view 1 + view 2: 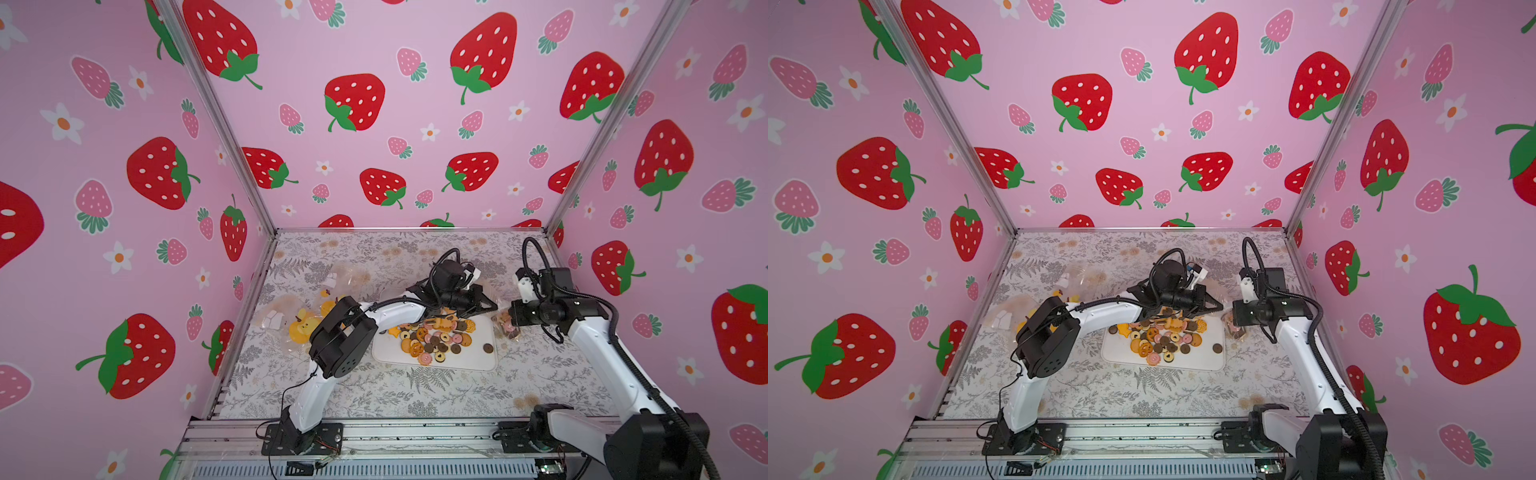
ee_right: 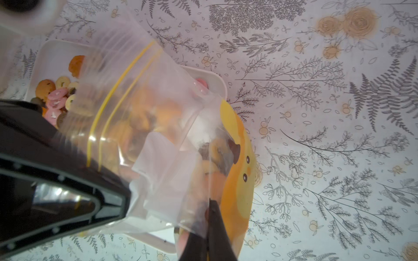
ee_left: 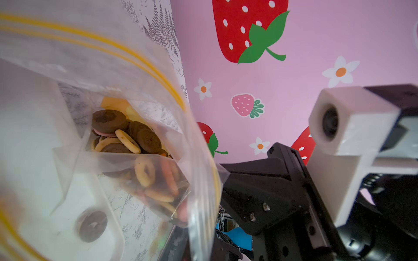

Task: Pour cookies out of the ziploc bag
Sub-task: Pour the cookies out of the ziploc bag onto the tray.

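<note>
Two claws: both clenched on one clear ziploc bag (image 3: 126, 67), which is stretched between them above the right end of the white tray (image 1: 469, 362).
Left claw (image 1: 493, 307): pinches the bag near its yellow zip lines, over the tray's far right corner. Its arm reaches across from the tray's left.
Right claw (image 1: 510, 321): just off the tray's right edge, gripping the bag's closed end. Its wrist view shows the black fingertips (image 2: 214, 230) pressed together on the plastic.
Bag mouth: open and turned toward the tray, seen from inside in the left wrist view.
Leftover cookies (image 3: 126, 137): a small heap of brown, tan and ring-shaped ones lodged in the closed corner, beside the right claw and just past the tray's right edge.
Cookies (image 1: 436, 337): most lie piled across the tray's middle and far side. A lone dark cookie (image 1: 488, 348) sits apart near the tray's right edge.
Bench (image 1: 415, 399): left of the tray lie other clear bags holding yellow duck toys (image 1: 301, 328) and white blocks (image 1: 272, 319), partly hidden by the left arm.
Step in hand: late in the pour, as I judge it, with only the corner heap left to empty.
Next move: the right claw should lift the closed end above the mouth while the left claw keeps the mouth over the tray, so nothing spills past the right edge.
</note>
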Tool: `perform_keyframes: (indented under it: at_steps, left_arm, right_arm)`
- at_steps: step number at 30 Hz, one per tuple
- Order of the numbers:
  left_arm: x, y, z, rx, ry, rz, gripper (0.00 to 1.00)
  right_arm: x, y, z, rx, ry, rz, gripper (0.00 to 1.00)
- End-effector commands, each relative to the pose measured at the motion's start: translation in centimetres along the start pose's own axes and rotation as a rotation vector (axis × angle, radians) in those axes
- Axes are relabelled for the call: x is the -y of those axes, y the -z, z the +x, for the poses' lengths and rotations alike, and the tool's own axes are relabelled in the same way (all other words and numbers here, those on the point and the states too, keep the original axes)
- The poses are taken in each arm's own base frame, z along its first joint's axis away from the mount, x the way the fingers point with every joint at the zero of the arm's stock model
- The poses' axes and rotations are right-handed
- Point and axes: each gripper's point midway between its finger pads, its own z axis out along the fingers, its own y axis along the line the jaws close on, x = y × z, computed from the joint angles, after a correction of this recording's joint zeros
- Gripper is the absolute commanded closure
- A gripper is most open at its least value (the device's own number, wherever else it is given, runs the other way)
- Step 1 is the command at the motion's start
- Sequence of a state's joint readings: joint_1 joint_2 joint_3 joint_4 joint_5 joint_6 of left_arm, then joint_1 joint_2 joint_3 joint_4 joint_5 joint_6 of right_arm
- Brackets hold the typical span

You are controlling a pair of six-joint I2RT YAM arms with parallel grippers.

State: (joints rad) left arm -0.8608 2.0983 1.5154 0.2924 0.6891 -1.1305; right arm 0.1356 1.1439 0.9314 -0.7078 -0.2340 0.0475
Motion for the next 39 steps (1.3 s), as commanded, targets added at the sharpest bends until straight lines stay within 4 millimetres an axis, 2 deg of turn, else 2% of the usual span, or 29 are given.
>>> perform_keyframes:
  at_steps: [1,8,16,20,29,31,33,39]
  left_arm:
    - [1.7,1.5,-0.5,0.050,-0.021,0.028,1.00]
    - [-1.0,3.8,-0.7,0.110,0.013,-0.054,1.00]
    - [-6.4,6.7,-2.1,0.154,0.069,-0.175,1.00]
    - [-8.2,6.7,-2.3,0.140,0.084,-0.195,1.00]
    - [-9.8,5.9,-3.0,0.126,0.098,-0.205,1.00]
    - [-10.3,6.0,-3.2,0.133,0.103,-0.213,1.00]
    - [-10.8,6.1,-3.6,0.137,0.108,-0.224,1.00]
    - [-11.6,6.1,-4.4,0.143,0.128,-0.216,1.00]
  right_arm:
    - [-2.3,1.2,-0.9,0.032,0.067,-0.105,1.00]
    - [-5.0,-0.6,-0.7,-0.023,0.130,-0.210,1.00]
    - [-5.1,-4.0,-0.9,-0.098,0.126,-0.219,1.00]
    - [-4.7,-5.4,-1.2,-0.114,0.128,-0.191,1.00]
    - [-4.4,-7.5,-1.8,-0.171,0.121,-0.165,0.97]
    - [-4.4,-7.2,-1.8,-0.170,0.109,-0.160,0.90]
    - [-4.6,-6.2,-1.9,-0.156,0.088,-0.162,0.75]
    - [-4.9,-2.6,-0.8,-0.115,0.030,-0.142,0.42]
